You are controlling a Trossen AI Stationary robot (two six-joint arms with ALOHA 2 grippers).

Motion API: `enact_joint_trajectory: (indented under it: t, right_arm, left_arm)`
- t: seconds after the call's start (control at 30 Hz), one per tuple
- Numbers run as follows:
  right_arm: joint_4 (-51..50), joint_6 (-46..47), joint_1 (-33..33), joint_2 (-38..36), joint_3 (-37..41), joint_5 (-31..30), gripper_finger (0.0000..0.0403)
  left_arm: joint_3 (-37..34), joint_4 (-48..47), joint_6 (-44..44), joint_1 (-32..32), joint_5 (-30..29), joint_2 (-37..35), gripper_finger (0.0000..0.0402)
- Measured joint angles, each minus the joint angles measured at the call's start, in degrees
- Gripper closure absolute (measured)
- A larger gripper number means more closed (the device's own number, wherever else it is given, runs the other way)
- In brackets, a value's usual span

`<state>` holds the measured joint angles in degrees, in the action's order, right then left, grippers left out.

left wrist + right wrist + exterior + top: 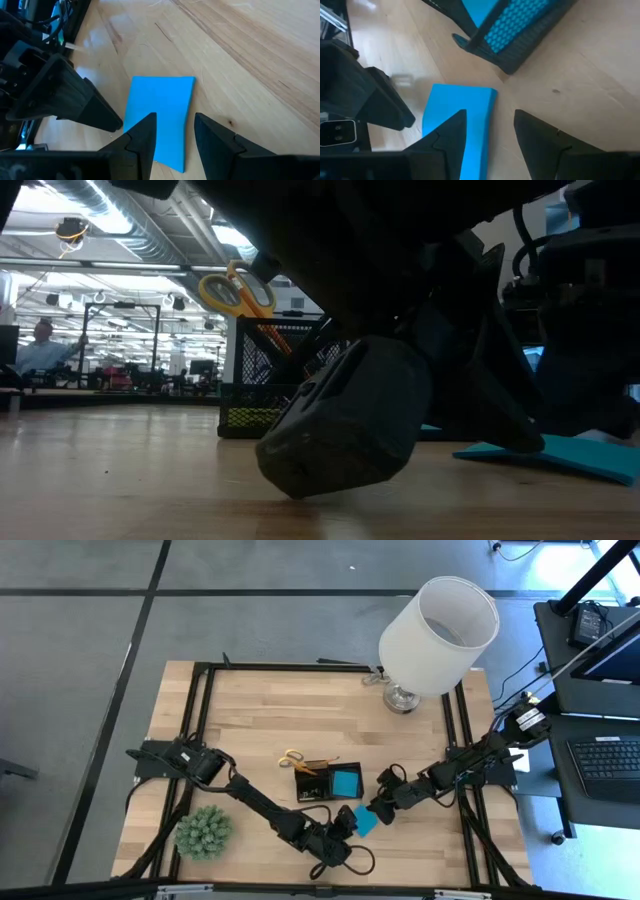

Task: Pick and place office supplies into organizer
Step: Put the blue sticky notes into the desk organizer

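A bright blue square pad [366, 821] lies flat on the wooden table, just near of the black organizer [310, 783]. My left gripper [175, 135] stands open over the pad [161, 107], coming from the near left. My right gripper [490, 135] also stands open, one finger over the pad [462, 107] and one beside it, coming from the right. In the organizer stand yellow-handled scissors [235, 290] and a second blue pad [346, 782]. My left gripper has a dark fingertip [522, 442] down at the pad's near edge [545, 455] in the low view; whether it touches the pad I cannot tell. The pad lies flat on the table.
A big white lamp [435, 635] stands at the far right of the table. A green spiky plant ball [204, 832] sits at the near left. Black frame rails [200, 720] run along the table's sides. Bare wood lies between the organizer and the far edge.
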<state>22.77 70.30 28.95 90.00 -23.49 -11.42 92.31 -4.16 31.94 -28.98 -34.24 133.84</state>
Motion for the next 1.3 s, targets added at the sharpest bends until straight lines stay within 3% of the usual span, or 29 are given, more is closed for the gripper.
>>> enact_joint_trajectory:
  t: [0.27,0.53,1.17,1.3]
  right_arm:
    - [1.9,0.0,0.1,0.8,0.0,1.0,0.0232]
    - [2.3,0.1,0.2,1.0,-0.9,5.7,0.0232]
    - [3.5,-5.1,0.2,6.0,-4.1,4.9,0.0232]
    - [3.6,-9.8,0.2,6.1,-4.0,5.1,0.0232]
  left_arm:
    - [0.0,-0.9,0.0,0.1,0.3,0.1,0.0274]
    - [-0.1,-2.0,2.3,1.2,0.4,0.0,0.0274]
    - [-0.1,-1.8,0.2,2.1,1.4,0.0,0.0274]
    - [-0.1,-1.8,0.2,2.1,1.4,0.0,0.0274]
